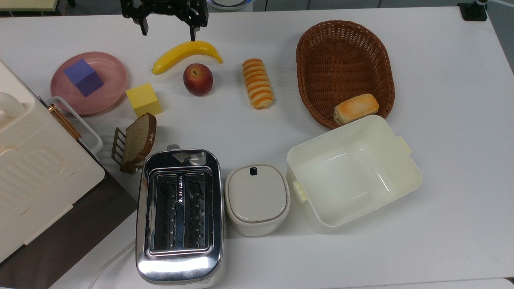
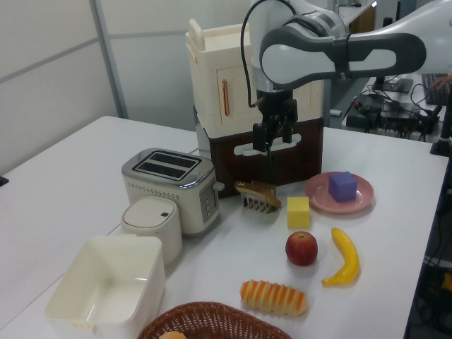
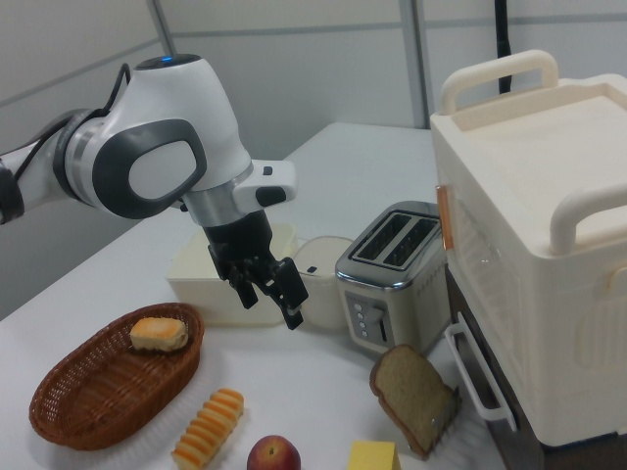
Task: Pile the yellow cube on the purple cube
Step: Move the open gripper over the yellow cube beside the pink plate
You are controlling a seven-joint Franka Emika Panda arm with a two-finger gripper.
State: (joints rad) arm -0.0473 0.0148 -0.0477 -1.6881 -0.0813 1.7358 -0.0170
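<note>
The yellow cube [image 1: 143, 99] [image 2: 298, 212] [image 3: 374, 456] rests on the white table, just off the pink plate's [image 1: 114, 85] [image 2: 322, 198] rim, on the top view's right of it. On that plate sits the purple cube [image 1: 83, 77] [image 2: 342, 186]. My gripper [image 1: 168, 32] [image 2: 264, 150] [image 3: 270, 305] hangs open and empty well above the table. In the top view it is near the far edge, behind the banana and apart from both cubes.
A banana [image 1: 185, 53], a peach [image 1: 198, 79] and a striped roll [image 1: 258, 83] lie near the yellow cube. A bread slice in a rack [image 1: 136, 141], a toaster [image 1: 179, 214], a lidded pot [image 1: 257, 198], an open cream tub [image 1: 401, 176], a wicker basket [image 1: 345, 52] and a large cream box [image 1: 36, 168] stand around.
</note>
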